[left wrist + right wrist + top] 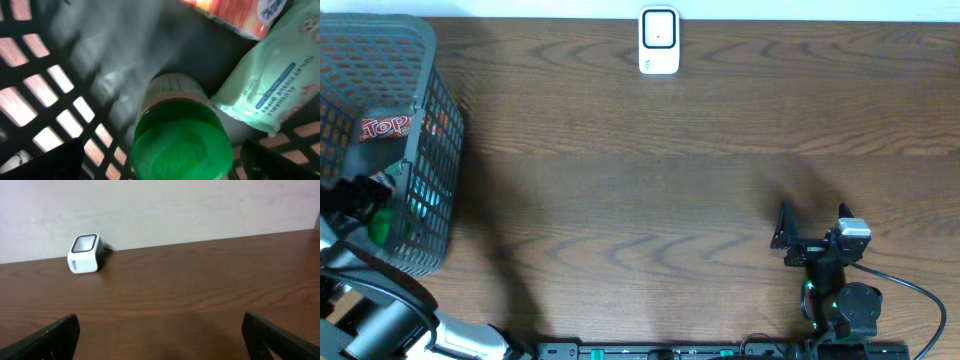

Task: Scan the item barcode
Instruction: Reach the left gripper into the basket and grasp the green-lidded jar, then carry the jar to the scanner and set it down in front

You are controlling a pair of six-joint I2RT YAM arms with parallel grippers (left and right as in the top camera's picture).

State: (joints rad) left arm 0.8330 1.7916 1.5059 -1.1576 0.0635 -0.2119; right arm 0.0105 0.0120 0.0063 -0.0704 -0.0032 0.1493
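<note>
The brown wood-grain worktop (650,180) fills the overhead view, and the right wrist view shows it ending at a pale, plain wall (200,205). A dark grey plastic mesh basket (430,120) stands at the far left corner. Inside it lies a red-and-orange pack (385,127) with white letters starting "Top"; the rest cannot be read. Beside it in the left wrist view is a pale green pack (270,85) with blurred blue print, where "FLUSHABLE" and "WIPES" are just legible. A bottle (182,135) with a green cap, its label too blurred to read, stands in the basket touching that pack. The left gripper (165,162) is down in the basket, released, with its jaws spread wide either side of the green cap and holding nothing. The right gripper (813,218) sits over bare wood near the right front, also spread wide and empty. A small white scanner (659,41) stands at the far edge, mid-worktop, well apart from both.
</note>
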